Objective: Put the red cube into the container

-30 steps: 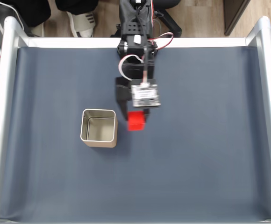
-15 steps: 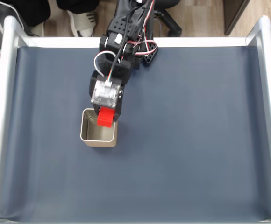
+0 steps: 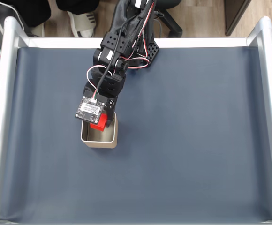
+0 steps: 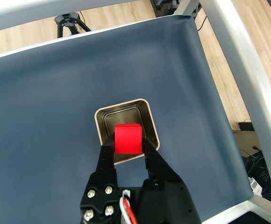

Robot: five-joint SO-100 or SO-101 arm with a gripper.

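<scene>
The red cube (image 4: pixel 127 138) is pinched between my black fingers, directly above the open mouth of the container (image 4: pixel 147 122), a square silver-beige tin on the dark mat. My gripper (image 4: pixel 127 142) is shut on the cube. In the fixed view the cube (image 3: pixel 99 123) hangs over the tin's upper half, and the container (image 3: pixel 100 139) is partly covered by my gripper (image 3: pixel 98 123) and the wrist camera board. Whether the cube is level with the rim or above it is not clear.
A dark blue mat (image 3: pixel 187 140) covers the table, framed by silver rails (image 3: pixel 0 117) on left, right and far sides. A person's shoes (image 3: pixel 82 21) and a chair base stand beyond the far rail. A tripod (image 4: pixel 67 21) stands on the wood floor.
The arm swung left with the red cube in its grip, from beside the tin's right side to over its opening, then reached slightly further down the view over the tin.
</scene>
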